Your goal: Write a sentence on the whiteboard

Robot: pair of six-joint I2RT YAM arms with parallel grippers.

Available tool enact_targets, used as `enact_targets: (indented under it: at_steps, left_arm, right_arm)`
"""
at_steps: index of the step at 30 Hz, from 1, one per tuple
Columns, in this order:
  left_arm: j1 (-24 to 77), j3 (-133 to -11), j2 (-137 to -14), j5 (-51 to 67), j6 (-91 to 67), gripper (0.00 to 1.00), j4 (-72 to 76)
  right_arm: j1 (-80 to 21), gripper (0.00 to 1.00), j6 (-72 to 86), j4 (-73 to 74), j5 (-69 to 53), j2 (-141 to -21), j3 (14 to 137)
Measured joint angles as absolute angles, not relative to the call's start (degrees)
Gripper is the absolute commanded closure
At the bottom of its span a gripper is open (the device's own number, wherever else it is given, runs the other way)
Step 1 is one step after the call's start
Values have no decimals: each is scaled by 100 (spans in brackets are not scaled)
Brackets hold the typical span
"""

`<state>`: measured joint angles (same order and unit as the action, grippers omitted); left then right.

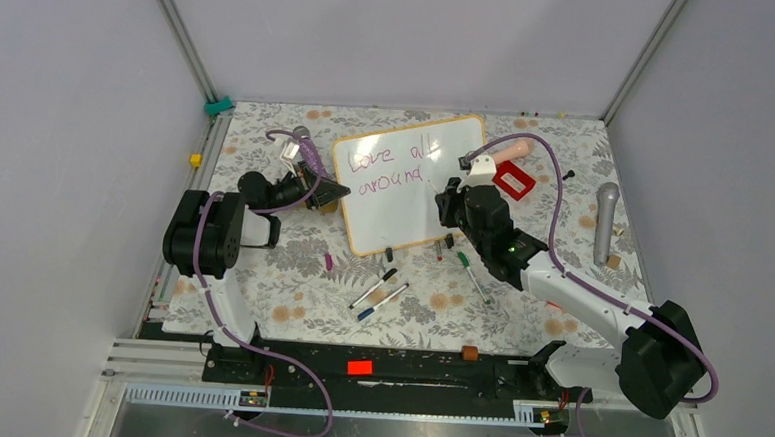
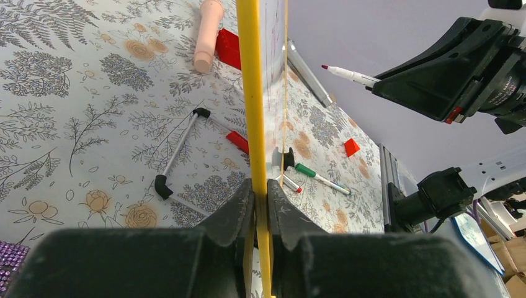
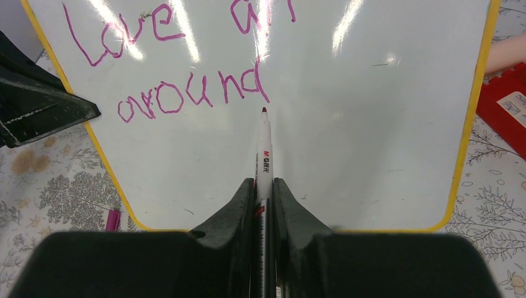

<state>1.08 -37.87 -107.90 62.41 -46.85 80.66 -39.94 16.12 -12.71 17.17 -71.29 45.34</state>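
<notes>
The left gripper clenched the whiteboard at its left edge; the right gripper grasped a marker, tip just beside the sentence.

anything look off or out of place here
The whiteboard sits skewed on the table, its rim pinched by the left gripper. Loose markers and a pink cap lie scattered near its lower edge. Nothing looks spilled or broken.

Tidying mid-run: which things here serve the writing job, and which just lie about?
In use: whiteboard, sentence, held marker, left gripper, right gripper.
Lying about: green marker, microphone, red block, peach cylinder.
</notes>
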Motion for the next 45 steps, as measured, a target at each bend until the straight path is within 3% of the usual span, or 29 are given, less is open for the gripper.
enact_targets:
  at_steps: [9,22,45]
  left_arm:
    - [108,-3800,-10814,6243,-4705,100,8068]
    - [108,-3826,-10827,6261,-4707,100,8068]
    - [102,-3865,-10884,6281,-4766,100,8071]
  right_arm:
    - [-4071,100,1588,-1188,1752,-7129,4536]
    - [-5072,100,1621,-405,2449,-7762,5306]
    - [-5391,100,1778,294,2547,-8691,6084]
